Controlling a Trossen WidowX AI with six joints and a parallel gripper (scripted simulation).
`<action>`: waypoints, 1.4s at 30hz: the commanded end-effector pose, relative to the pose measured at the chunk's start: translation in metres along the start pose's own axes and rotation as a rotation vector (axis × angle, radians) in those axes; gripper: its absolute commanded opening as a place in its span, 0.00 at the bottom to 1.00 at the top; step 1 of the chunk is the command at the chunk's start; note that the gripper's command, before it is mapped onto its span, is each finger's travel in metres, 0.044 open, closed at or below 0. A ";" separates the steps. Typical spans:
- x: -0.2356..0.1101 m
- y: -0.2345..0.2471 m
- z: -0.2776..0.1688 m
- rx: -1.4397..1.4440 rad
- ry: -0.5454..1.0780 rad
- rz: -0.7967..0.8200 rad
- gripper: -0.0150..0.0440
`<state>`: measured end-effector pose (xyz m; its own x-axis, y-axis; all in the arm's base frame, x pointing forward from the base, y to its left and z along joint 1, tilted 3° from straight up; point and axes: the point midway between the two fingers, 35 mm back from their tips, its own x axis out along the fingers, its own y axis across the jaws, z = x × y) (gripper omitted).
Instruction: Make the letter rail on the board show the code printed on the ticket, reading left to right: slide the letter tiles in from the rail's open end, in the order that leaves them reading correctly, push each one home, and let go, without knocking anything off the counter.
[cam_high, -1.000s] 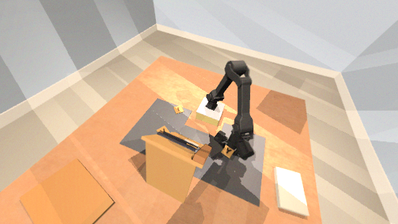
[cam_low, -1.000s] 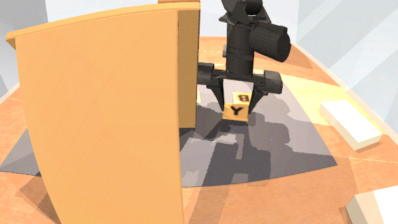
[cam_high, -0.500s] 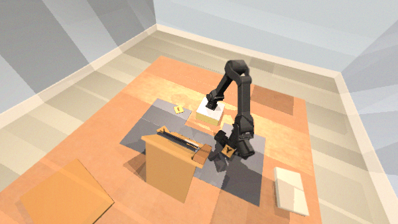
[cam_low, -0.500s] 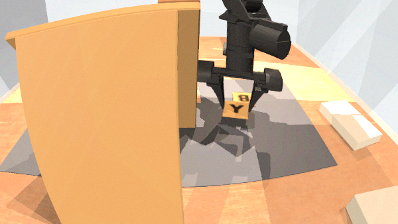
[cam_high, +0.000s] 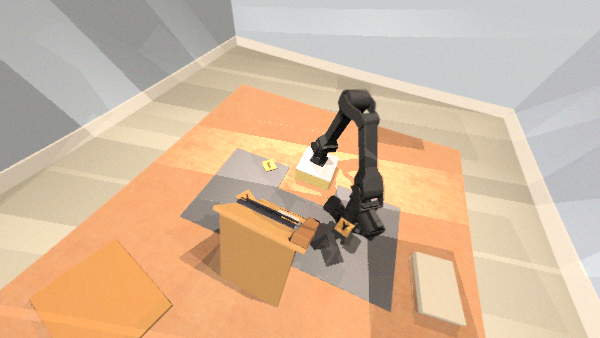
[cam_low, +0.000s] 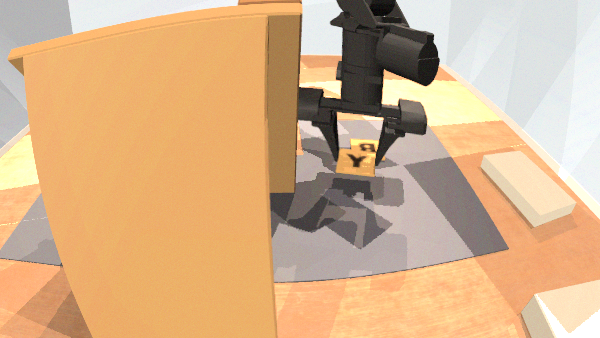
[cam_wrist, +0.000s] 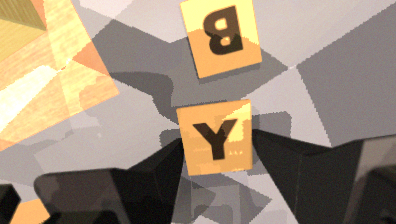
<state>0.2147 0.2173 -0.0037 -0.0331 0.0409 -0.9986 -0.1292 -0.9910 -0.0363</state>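
Above the orange counter (cam_high: 150, 200), the top view shows the black arm (cam_high: 367, 150) folded down beside a tall wooden board (cam_high: 255, 260), whose upper edge carries the dark letter rail (cam_high: 267, 211). The gripper (cam_high: 344, 226) hangs low over the grey mat (cam_high: 240, 170), just off the rail's near end, clamped on an orange tile. Another small tile (cam_high: 269, 165) lies on the mat's far side, near a white block (cam_high: 316, 170). A pale slab (cam_high: 439, 287) and a flat orange sheet (cam_high: 100, 295) lie well apart from the board.

From the exterior view, the board (cam_low: 150, 175) fills the left half of the frame. Right of it, the gripper (cam_low: 356, 155) points downward, its two fingers (cam_low: 331, 135) pressed against the sides of the Y tile (cam_low: 356, 162), which hangs above the mat (cam_low: 440, 200) and its own shadow. A B tile (cam_low: 366, 146) shows just behind it.

At the wrist, the Y tile (cam_wrist: 216, 137) sits pinched between the dark fingers, its letter facing the camera. The B tile (cam_wrist: 221, 36) lies on the mat beyond, apart from the Y tile, its letter reading upside down.
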 end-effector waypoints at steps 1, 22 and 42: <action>-0.003 0.000 -0.001 0.004 0.006 0.000 0.25; -0.003 0.007 -0.004 0.093 0.006 0.008 0.25; -0.038 -0.002 -0.039 0.329 0.109 -0.191 0.25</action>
<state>0.2490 0.2120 0.0240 0.0943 0.1535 -0.9836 -0.4006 -0.8987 -0.1786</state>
